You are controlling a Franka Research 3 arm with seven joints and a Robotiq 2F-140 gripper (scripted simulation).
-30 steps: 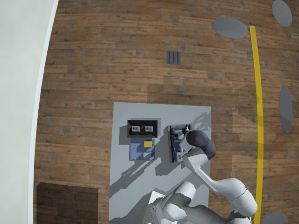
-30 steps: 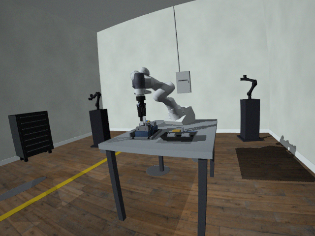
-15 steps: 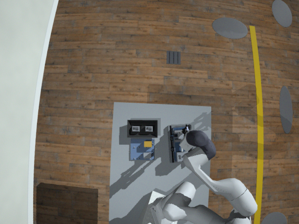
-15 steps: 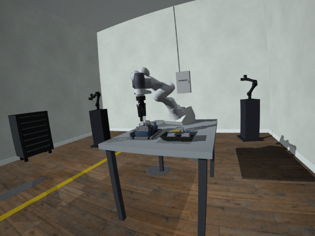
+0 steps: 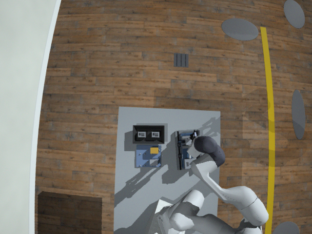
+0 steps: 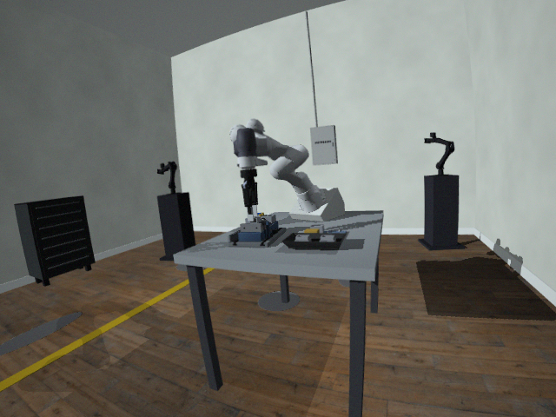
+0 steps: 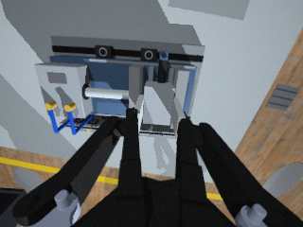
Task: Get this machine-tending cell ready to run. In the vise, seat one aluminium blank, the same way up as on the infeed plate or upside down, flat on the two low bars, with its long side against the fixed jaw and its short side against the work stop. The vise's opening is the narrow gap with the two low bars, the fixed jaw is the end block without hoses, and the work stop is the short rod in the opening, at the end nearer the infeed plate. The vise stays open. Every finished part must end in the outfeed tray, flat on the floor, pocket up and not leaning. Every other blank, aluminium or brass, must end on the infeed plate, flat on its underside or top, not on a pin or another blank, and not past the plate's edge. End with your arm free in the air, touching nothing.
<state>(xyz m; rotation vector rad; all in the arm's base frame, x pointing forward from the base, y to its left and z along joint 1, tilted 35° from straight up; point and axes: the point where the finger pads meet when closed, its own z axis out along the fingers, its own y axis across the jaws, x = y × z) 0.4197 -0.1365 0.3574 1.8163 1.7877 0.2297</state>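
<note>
My gripper [image 7: 157,104] is shut on a grey aluminium blank [image 7: 160,105] and holds it by its long sides in the opening of the vise [image 7: 124,85]. I cannot tell whether the blank rests on the low bars. The dark work stop rod [image 7: 163,71] stands just beyond the blank's far short end. The jaw block with blue hoses [image 7: 61,91] is to the left. From the side, my gripper [image 6: 251,208] points straight down onto the vise [image 6: 255,233]. From above, my arm hides the gripper over the vise [image 5: 185,151].
The black outfeed tray [image 5: 148,134] holds two finished parts [image 5: 141,134] [image 5: 155,134], pockets up. The blue infeed plate [image 5: 147,156] carries a brass blank [image 5: 154,150]. The arm's base [image 5: 176,216] stands at the table's near end.
</note>
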